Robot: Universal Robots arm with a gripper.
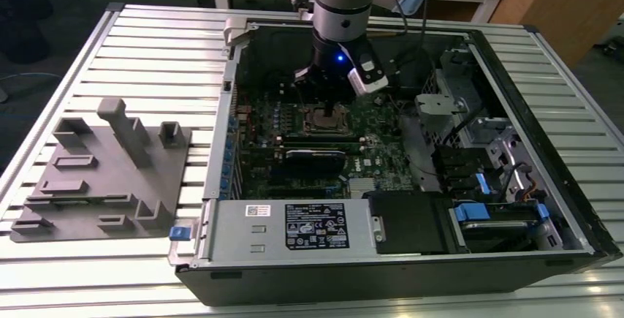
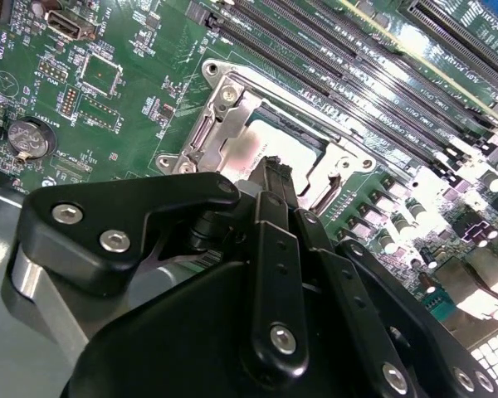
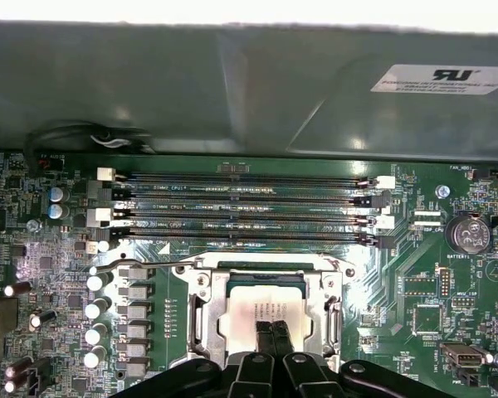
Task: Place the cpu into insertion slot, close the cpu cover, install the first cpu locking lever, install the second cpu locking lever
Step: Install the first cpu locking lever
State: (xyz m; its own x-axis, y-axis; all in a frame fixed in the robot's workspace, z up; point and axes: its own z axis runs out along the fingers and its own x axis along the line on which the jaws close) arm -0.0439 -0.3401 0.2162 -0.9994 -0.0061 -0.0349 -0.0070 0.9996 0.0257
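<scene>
Over the middle of the green board, the gripper (image 3: 272, 332) has its two black fingers (image 3: 264, 342) pressed together with only a hairline seam between them and nothing held. The tips stand over the near edge of the cpu (image 3: 261, 305); whether they touch its metal top cannot be told.

The cpu sits square in the insertion slot (image 1: 326, 122). The cpu cover (image 3: 201, 311) appears to lie down around it, and the chip's top shows through the window in both wrist views.

Beyond the frame's far edge run four long memory slots (image 3: 245, 207), close and parallel to it. Behind them rises the grey case wall (image 3: 191, 91). A column of small silver capacitors (image 3: 95, 311) lines one flank of the socket. The other flank is lower board, with a coin battery (image 3: 469, 234) well apart.

In the exterior view the arm drops straight down into the open computer case (image 1: 546, 62). A long black card (image 1: 314, 161) lies just beside the socket on the camera's side. Outside the case, on the slatted table (image 1: 156, 40) at the exterior view's left, stands a grey fixture (image 1: 107, 172).
</scene>
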